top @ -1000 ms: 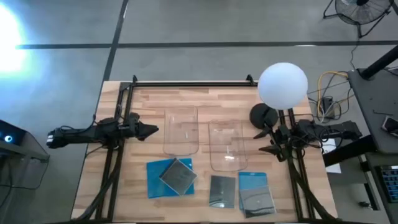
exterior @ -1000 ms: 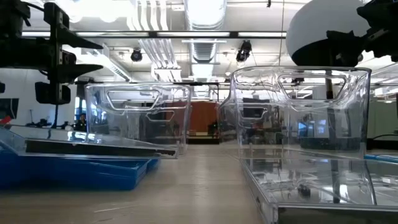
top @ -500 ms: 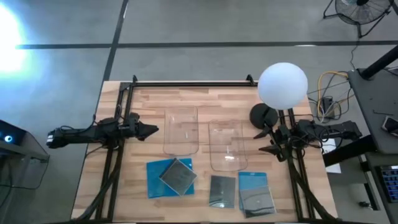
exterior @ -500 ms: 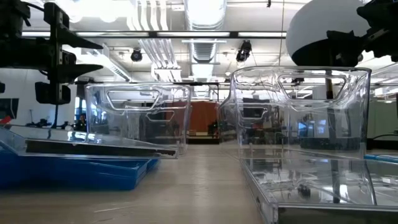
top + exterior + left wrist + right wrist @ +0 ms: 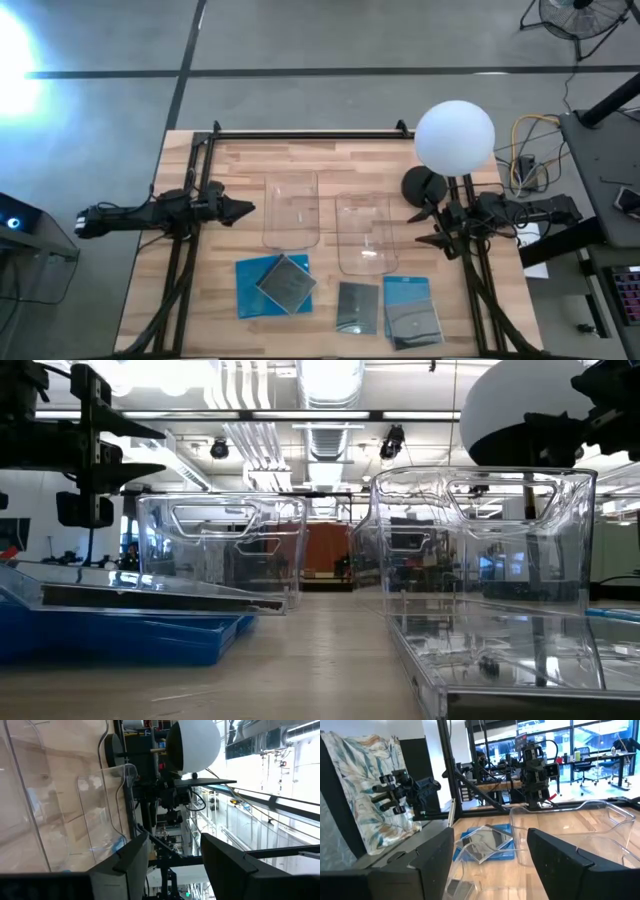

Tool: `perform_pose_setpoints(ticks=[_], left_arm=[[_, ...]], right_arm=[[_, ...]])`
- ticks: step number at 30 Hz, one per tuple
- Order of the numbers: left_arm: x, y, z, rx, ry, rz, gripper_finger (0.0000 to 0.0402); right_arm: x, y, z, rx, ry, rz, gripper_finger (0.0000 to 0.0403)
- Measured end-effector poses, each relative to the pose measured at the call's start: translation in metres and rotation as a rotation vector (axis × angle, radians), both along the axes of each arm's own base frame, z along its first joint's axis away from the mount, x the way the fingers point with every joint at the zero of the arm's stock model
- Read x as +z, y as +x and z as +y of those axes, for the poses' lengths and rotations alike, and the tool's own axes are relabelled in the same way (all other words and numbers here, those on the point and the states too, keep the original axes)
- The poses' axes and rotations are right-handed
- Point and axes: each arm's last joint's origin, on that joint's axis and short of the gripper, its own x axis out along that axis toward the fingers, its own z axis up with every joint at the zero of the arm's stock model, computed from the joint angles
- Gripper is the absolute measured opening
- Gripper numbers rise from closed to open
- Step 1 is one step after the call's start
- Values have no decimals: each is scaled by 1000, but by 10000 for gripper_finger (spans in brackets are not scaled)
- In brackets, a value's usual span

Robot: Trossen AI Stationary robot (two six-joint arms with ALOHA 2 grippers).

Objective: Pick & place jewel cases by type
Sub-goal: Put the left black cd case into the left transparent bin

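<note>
Several jewel cases lie flat along the table's near edge. At near left a dark grey case (image 5: pixel 287 282) rests askew on a blue case (image 5: pixel 252 288). A dark grey case (image 5: pixel 357 306) lies alone in the middle. At near right another dark case (image 5: pixel 414 323) sits on a blue case (image 5: pixel 406 291). My left gripper (image 5: pixel 245 210) hovers open above the table's left side, left of the bins and pointing right. My right gripper (image 5: pixel 420 227) hovers open at the right side, pointing left toward the right bin. Neither touches anything.
Two clear plastic bins stand side by side mid-table, the left bin (image 5: pixel 291 208) and the right bin (image 5: pixel 364 232). A white globe lamp (image 5: pixel 455 135) on a black base (image 5: pixel 424 185) stands at far right, close to my right arm. Bare wood (image 5: pixel 300 155) lies behind the bins.
</note>
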Motion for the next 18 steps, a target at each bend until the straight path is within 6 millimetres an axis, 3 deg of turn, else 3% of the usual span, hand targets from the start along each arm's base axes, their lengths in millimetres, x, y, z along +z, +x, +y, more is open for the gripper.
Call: perform_pose_setpoints(ticks=[5, 9, 13, 14, 18], left_arm=[[0, 0, 0, 0, 0, 0, 161], [0, 0, 0, 0, 0, 0, 161], [0, 0, 0, 0, -9, -2, 161], [0, 0, 1, 17, -17, -8, 161], [2, 0, 2, 54, -20, -24, 161]], right_arm=[[2, 1, -11, -356, 217, 2, 252], [4, 0, -13, -340, 778, -3, 253], [5, -1, -17, -390, 1180, -88, 251], [7, -1, -17, -366, 1236, -104, 250], [17, 2, -13, -202, 1180, -97, 249]])
